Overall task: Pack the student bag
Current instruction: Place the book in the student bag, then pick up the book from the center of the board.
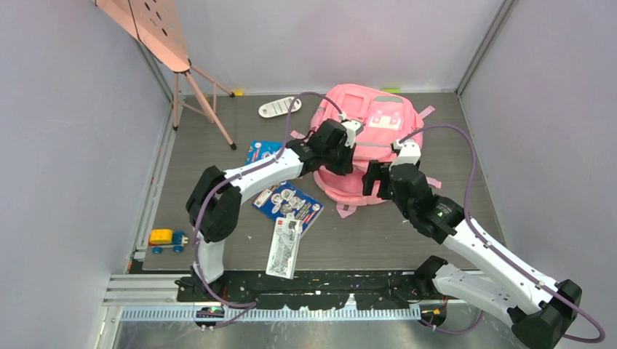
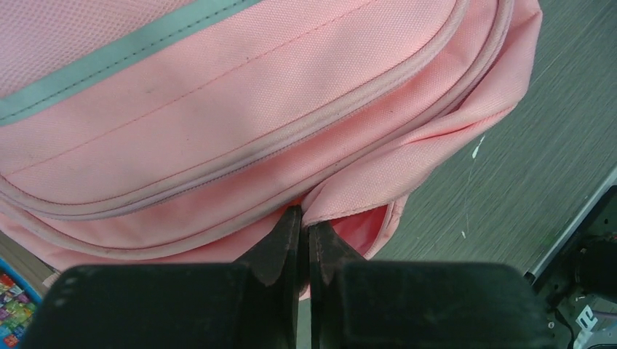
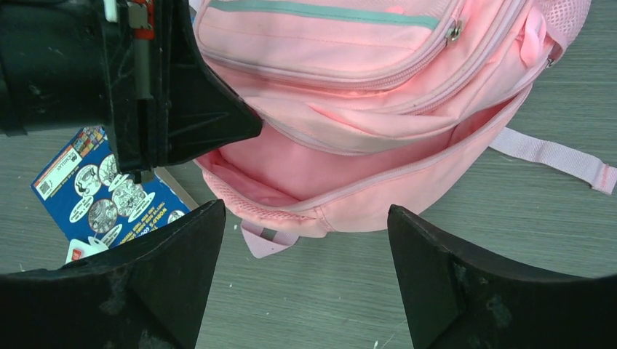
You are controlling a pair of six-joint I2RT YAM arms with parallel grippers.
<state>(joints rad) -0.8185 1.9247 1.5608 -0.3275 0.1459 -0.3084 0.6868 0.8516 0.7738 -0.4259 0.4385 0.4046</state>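
Observation:
The student bag is a big pink backpack lying in the middle of the table, its main compartment gaping toward the arms and showing pink lining. My left gripper is shut, pinching the edge of the bag's opening flap between its fingertips. It also shows in the right wrist view as a black finger at the bag's left corner. My right gripper is open just in front of the bag's near rim, with the bag's lower edge, a pink strap tab and the table showing between its fingers. A grey-green trim band crosses the bag's front pocket.
A blue sticker pack and a clear-packaged item lie left of the bag, with a second blue card farther back. A white oval object sits at the back. There is a toy car at the left edge and a pink stand at the back left.

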